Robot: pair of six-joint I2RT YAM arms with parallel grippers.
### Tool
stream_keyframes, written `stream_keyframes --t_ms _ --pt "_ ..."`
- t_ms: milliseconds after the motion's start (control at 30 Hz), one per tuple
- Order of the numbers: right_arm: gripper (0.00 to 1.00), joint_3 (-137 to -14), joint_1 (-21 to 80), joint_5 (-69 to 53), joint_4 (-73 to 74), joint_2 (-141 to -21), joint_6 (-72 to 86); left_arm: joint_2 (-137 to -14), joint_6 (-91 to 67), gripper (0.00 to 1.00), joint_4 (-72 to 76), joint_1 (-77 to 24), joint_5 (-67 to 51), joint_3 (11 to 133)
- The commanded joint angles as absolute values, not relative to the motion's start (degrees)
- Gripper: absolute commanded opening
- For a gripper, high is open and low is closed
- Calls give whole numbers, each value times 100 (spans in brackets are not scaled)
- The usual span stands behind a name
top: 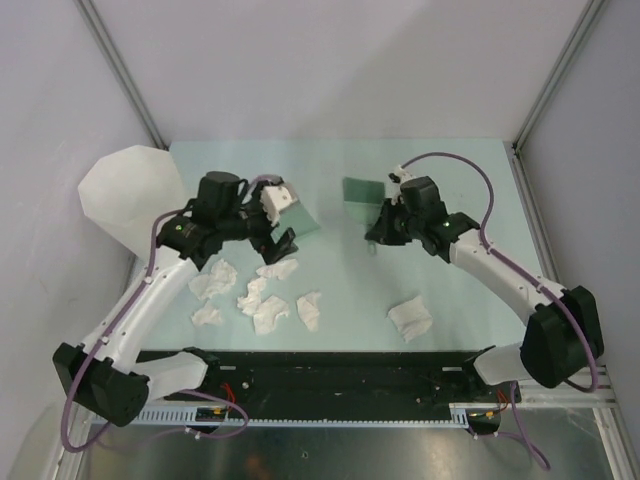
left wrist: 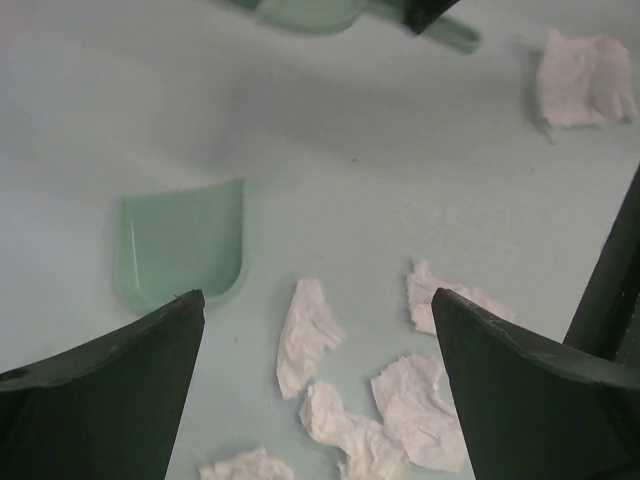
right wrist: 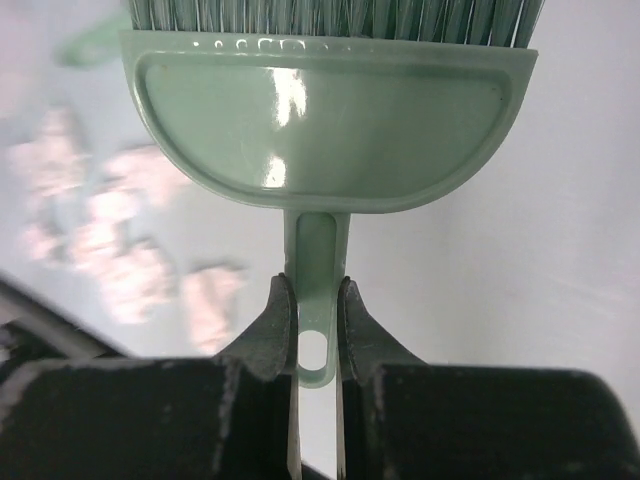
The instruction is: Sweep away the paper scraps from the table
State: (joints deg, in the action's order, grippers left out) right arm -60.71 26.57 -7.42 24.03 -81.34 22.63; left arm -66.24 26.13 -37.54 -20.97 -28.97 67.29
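Observation:
Several crumpled white paper scraps point(top: 268, 312) lie in a cluster at the front left of the mint-green table point(top: 450, 290), and one more scrap point(top: 410, 318) lies apart to the right. My left gripper point(top: 278, 222) hangs open high above the table, behind the cluster, with nothing between its fingers. In the left wrist view the scraps point(left wrist: 308, 335) lie below the wide-open left gripper point(left wrist: 315, 300), beside a small green dustpan point(left wrist: 185, 250). My right gripper point(right wrist: 316, 310) is shut on the handle of a green brush point(right wrist: 330, 135). In the top view this brush point(top: 360, 190) sits at the table's middle.
A tall translucent white bin point(top: 130, 190) stands off the table's back left corner. The dustpan point(top: 300, 215) lies right behind the left gripper. Grey walls and metal posts enclose the back and sides. A black strip point(top: 330, 370) runs along the front edge.

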Motion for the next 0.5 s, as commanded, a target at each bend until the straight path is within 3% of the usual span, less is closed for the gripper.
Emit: stream_keyframes --t_ms 0,100,233,467 --pt "0 -6381 3251 -1756 1812 -7919 3118 -6530 4023 100 -3858 -2689 -2964 7074" --pt "0 -6442 3603 -1960 1503 -7945 3699 -6434 5375 100 -4148 -2839 -2129 7532" --pt "0 -6548 4086 -1837 1302 -7945 4016 -5671 8724 100 -4166 -2839 -1626 7218" --pt "0 -6574 4807 -1670 1002 -7928 4263 -4061 12206 100 -4184 -2856 -3022 5784"
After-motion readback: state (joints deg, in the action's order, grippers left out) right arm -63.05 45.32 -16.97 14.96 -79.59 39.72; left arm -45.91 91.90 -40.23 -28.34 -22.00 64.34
